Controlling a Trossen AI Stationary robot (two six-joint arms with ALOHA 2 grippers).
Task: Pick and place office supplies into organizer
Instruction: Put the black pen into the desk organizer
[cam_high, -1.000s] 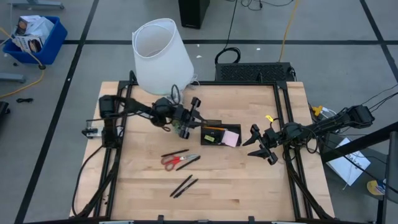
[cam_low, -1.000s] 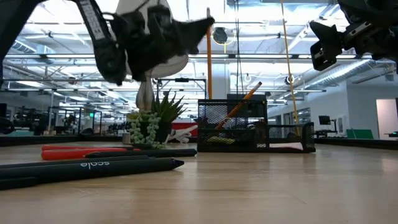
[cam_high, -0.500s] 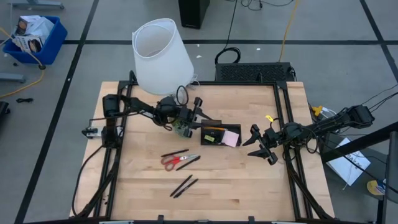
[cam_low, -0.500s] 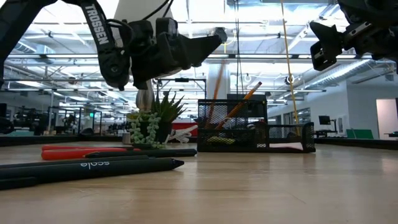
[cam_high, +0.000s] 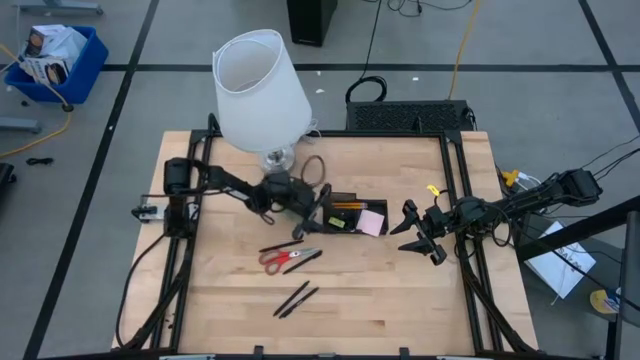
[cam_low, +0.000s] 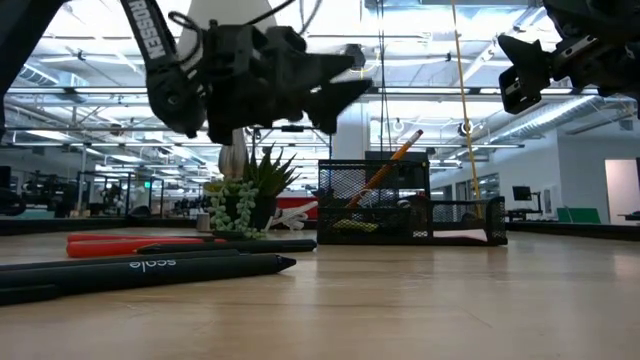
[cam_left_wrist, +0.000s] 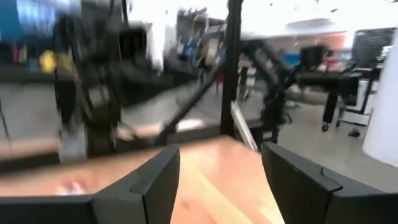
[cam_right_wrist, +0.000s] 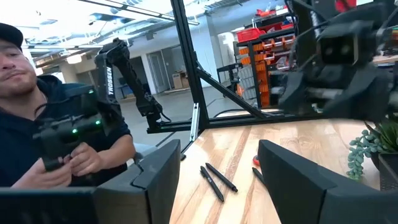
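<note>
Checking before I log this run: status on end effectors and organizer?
Left end effector open, empty, above organizer's left end. Right end effector open, idle, right of organizer. Scissors and pens on table. Plant close by left arm.

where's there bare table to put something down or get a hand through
Free: the front strip of the table below the two black pens, and the wood between the pens and the right gripper. Crowded: the middle, where the left gripper hangs by the organizer above the scissors; the lamp fills the back left.
</note>
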